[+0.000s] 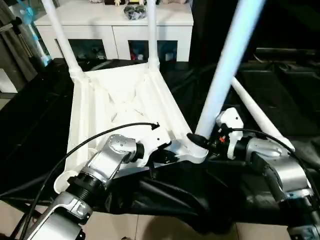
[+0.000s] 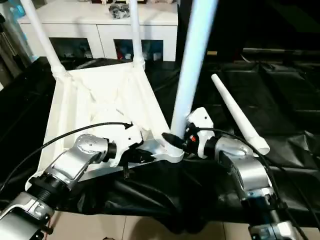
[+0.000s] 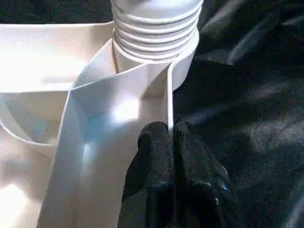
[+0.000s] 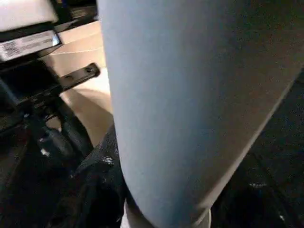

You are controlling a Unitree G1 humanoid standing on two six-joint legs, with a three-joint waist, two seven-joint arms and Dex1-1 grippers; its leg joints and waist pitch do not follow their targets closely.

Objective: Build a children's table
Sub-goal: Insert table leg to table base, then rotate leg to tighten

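The white tabletop (image 1: 100, 100) lies upside down on black cloth, ribbed underside up. Two white legs (image 1: 62, 37) (image 1: 151, 35) stand in its far corner sockets. A third leg (image 1: 227, 65) stands slightly tilted in the near right socket, its ribbed end (image 3: 156, 28) seated there. My right gripper (image 1: 200, 139) is closed around this leg's base, and the leg (image 4: 190, 95) looms close in the right wrist view. My left gripper (image 3: 170, 130) is shut on the tabletop's thin rim wall just beside that socket. A fourth leg (image 2: 235, 115) lies loose on the cloth to the right.
A white cabinet (image 1: 115, 30) with glass doors stands behind the work. Black cloth (image 1: 30, 135) covers the surface and hangs over its near edge above a tan floor (image 1: 165, 230). Cables run along both forearms.
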